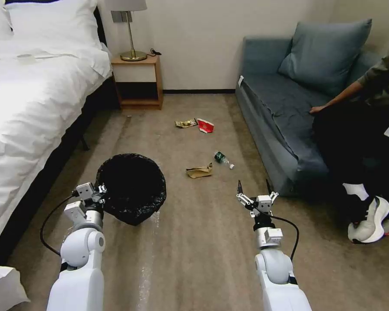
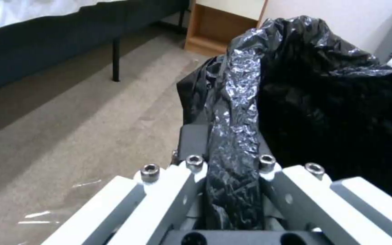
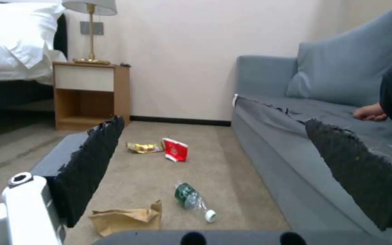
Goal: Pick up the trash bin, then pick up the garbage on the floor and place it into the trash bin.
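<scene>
The trash bin [image 1: 132,188], lined with a crinkly black bag, hangs tilted just above the carpet at the left. My left gripper [image 1: 100,191] is shut on its near rim; the left wrist view shows the bag's rim [image 2: 237,136] pinched between the fingers. My right gripper [image 1: 255,190] is open and holds nothing, hovering near the sofa's front corner. Ahead of it on the floor lie the crumpled brown paper bag [image 1: 199,171] [image 3: 126,217], the clear bottle with a green label [image 1: 223,159] [image 3: 191,200], the red-and-white carton [image 1: 205,125] [image 3: 175,149] and the gold wrapper [image 1: 186,123] [image 3: 144,147].
A white bed [image 1: 30,95] runs along the left. A wooden nightstand [image 1: 138,82] with a lamp stands at the back wall. A grey-blue sofa [image 1: 281,112] fills the right, and a person sits on it, with a shoe [image 1: 371,220] on the carpet.
</scene>
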Robot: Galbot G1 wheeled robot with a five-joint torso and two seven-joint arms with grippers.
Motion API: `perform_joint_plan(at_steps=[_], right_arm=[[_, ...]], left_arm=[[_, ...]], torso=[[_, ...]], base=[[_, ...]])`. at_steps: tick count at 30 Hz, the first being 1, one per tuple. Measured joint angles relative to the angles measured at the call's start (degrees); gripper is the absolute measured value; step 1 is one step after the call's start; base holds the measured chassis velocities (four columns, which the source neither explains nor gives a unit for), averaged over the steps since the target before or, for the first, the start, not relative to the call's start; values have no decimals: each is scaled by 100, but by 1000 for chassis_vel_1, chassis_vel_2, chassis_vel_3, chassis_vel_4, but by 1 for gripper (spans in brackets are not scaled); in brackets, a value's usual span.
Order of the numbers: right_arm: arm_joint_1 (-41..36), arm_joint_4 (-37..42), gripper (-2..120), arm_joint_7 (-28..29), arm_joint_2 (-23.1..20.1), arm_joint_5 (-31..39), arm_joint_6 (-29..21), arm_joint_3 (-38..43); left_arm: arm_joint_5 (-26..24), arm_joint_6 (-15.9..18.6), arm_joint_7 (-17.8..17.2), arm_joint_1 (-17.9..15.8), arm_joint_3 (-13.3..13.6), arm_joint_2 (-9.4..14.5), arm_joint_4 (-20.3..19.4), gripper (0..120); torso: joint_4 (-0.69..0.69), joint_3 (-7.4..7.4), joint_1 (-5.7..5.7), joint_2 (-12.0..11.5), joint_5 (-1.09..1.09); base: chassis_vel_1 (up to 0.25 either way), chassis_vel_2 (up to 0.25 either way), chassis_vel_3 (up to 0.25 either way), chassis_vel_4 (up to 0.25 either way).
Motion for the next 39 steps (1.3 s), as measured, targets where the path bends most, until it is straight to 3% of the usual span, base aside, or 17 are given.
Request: perform_joint_plan(at_steps=[39], right_arm=[[-50, -74, 100, -164, 23, -56, 134, 97]], left_arm=[[116, -51, 20, 7, 11, -16, -33, 4]], torso=[[0, 0, 0, 0, 2]], base=[[-133, 134, 129, -132]])
